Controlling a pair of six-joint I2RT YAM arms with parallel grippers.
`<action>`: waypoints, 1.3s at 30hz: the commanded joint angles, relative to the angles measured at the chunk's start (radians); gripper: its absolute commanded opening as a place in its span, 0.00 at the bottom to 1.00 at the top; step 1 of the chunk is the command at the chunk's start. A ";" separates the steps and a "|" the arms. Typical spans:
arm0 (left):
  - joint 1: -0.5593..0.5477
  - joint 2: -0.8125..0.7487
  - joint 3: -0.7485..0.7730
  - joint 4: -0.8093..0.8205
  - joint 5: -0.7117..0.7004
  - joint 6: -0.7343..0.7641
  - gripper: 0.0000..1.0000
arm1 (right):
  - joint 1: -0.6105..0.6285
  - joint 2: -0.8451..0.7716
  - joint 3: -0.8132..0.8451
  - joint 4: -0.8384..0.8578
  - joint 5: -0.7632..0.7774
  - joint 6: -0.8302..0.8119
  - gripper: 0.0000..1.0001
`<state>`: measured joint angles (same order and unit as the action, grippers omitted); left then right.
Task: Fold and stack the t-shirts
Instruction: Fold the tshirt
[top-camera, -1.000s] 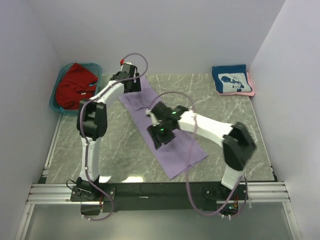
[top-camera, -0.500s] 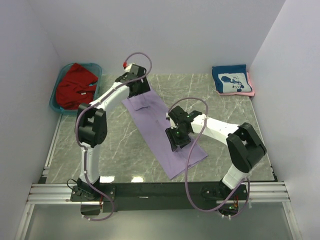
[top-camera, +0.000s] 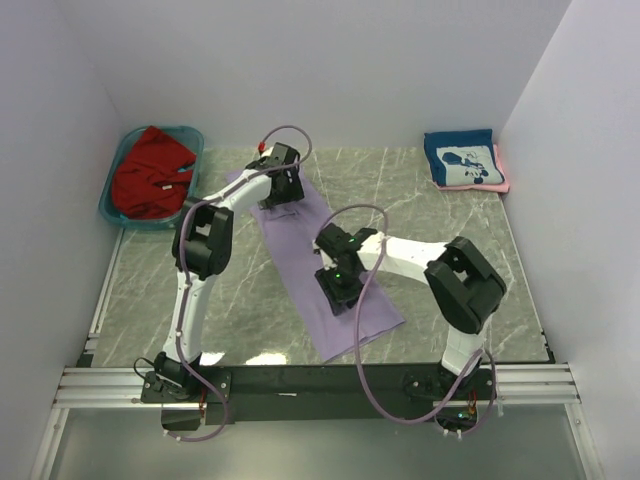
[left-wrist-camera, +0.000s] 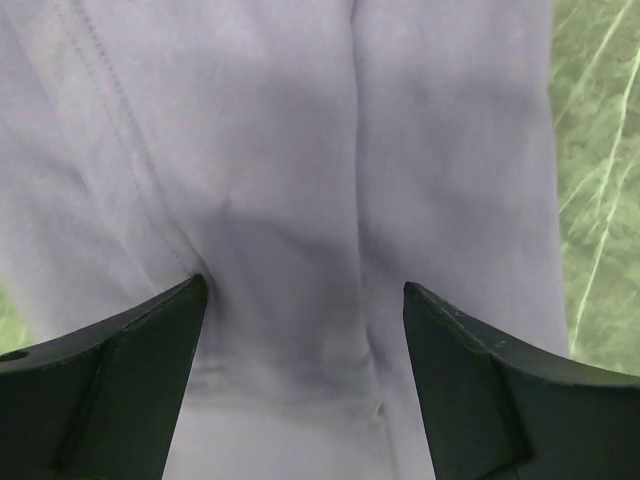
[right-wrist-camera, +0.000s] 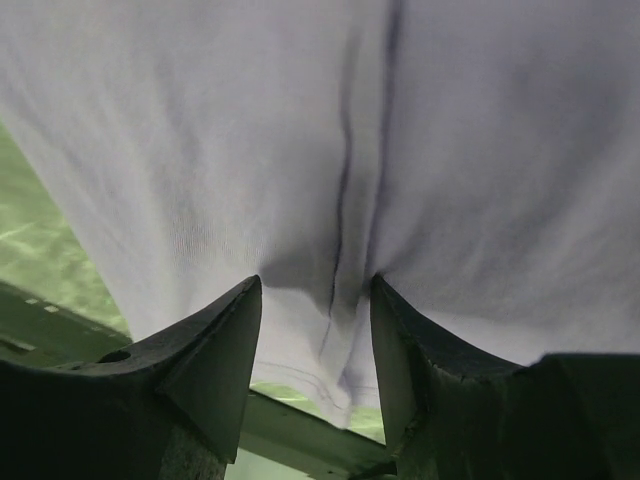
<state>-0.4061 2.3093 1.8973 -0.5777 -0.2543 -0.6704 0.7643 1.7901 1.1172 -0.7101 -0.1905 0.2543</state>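
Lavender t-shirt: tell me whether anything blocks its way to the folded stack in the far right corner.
Nothing visible does. The lavender t-shirt lies mid-table under the left hand and right hand; between it and the navy t-shirt in the far corner, only marble table shows.

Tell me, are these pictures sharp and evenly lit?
Top external view: sharp, evenly lit across the lavender-purple cloth t-shirt. Left wrist view: stitching visible, shadow pooling between the dark gripper fingers. Right wrist view: cloth shadowed around its crease.
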 joint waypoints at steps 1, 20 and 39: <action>0.003 0.073 0.069 0.019 0.029 0.067 0.86 | 0.070 0.072 0.059 0.011 -0.058 0.029 0.55; 0.003 -0.010 0.175 0.119 0.037 0.192 0.99 | 0.067 -0.059 0.192 -0.051 -0.041 0.088 0.66; -0.195 -0.869 -0.843 -0.240 0.187 -0.345 0.88 | -0.174 -0.459 -0.425 0.095 -0.052 0.178 0.57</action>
<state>-0.5453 1.4742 1.1709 -0.7452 -0.1524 -0.8902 0.5949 1.3479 0.7128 -0.6765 -0.2001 0.4149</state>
